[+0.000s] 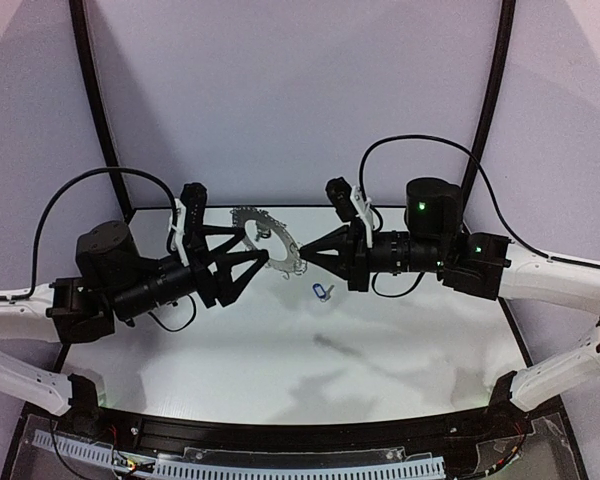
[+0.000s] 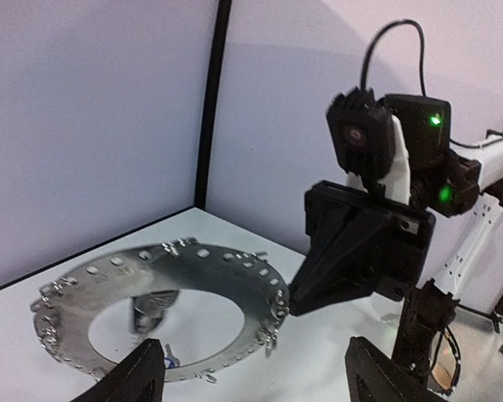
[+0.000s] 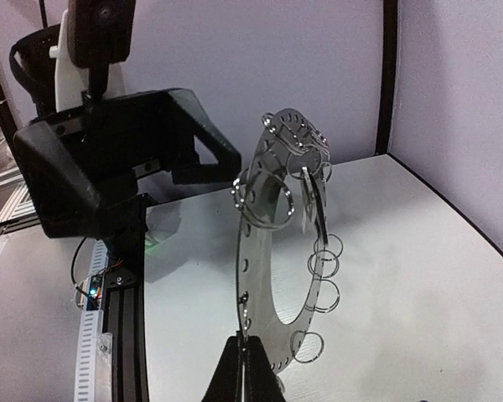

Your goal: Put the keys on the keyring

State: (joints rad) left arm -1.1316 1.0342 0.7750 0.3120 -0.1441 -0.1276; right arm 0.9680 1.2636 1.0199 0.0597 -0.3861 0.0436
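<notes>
Flat shiny silver ring-shaped keyring disc [image 2: 197,261] held on edge above white table [image 1: 380,350], rim pinched in fully closed right gripper [image 3: 246,360]. Left gripper [image 1: 255,246] spread wide, empty, just beside disc. Tiny blue-tagged key [image 1: 322,291] lying on table. Judged step: bringing left gripper to disc. Next: closing left gripper on disc's rim.

My left arm [image 1: 140,285] reaches in from the left, and my left gripper [image 1: 258,243] has its fingers spread wide. My right arm [image 1: 550,272] stretches in opposite, right gripper [image 1: 304,252] pinched tight, the two grippers pointing at each other, tips close.
</notes>
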